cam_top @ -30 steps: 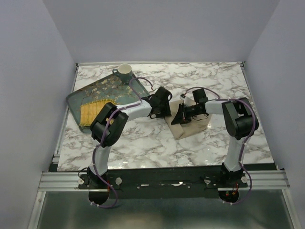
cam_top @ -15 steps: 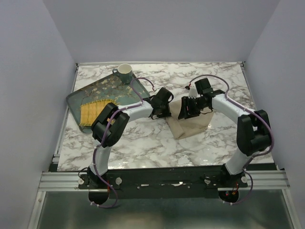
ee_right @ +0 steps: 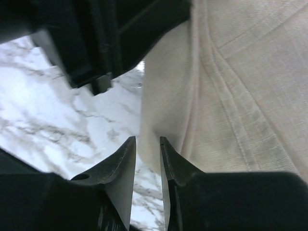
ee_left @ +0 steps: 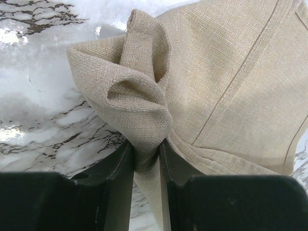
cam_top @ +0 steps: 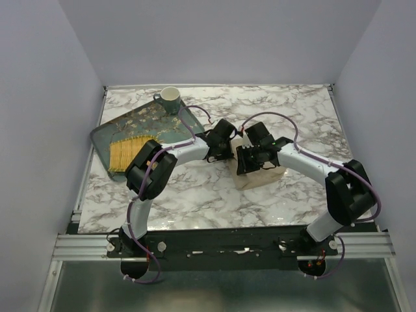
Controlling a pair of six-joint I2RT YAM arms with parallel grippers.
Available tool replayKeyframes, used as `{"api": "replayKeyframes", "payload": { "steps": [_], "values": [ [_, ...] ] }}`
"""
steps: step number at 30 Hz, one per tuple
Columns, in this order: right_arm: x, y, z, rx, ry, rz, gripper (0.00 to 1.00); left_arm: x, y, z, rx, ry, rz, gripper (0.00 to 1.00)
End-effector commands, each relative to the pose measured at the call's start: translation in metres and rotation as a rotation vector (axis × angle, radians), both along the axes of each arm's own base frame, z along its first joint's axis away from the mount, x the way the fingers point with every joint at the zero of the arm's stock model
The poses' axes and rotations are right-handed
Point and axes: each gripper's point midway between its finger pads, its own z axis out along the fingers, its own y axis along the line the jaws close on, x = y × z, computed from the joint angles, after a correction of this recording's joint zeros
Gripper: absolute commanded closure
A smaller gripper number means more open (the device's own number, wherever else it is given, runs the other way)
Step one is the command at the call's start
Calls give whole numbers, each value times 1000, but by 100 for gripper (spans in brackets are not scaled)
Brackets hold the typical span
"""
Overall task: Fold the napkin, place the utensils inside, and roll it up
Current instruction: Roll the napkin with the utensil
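Coarse woven matt cloth napkin (ee_left: 231,82), glossy veined marble-look table (ee_left: 38,110), smooth black left claw (ee_left: 146,154)

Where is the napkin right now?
Top view: the napkin lies right of the tray, under the right gripper; the left gripper pinches its bunched corner.
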Motion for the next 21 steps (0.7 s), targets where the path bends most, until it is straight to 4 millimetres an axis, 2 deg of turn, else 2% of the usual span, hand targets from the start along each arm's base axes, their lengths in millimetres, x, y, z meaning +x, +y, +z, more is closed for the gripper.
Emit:
{"api": "replayKeyframes", "payload": {
  "steps": [1,6,10,13,21],
  "values": [
    [15,-6,-22,-112,-88,-53,65,-21,16,-38,106,82,-17,68],
    [14,2,-38,-131,-83,-44,61,-22,15,-39,98,88,-17,68],
    [11,6,-48,-162,-88,-37,52,-23,15,-40,95,93,-16,68],
    [10,4,-52,-211,-113,-45,44,-24,16,-39,94,92,-16,68],
    [-9,-14,-80,-355,-89,-145,39,-28,18,-39,77,106,-11,69]
  ]
}}
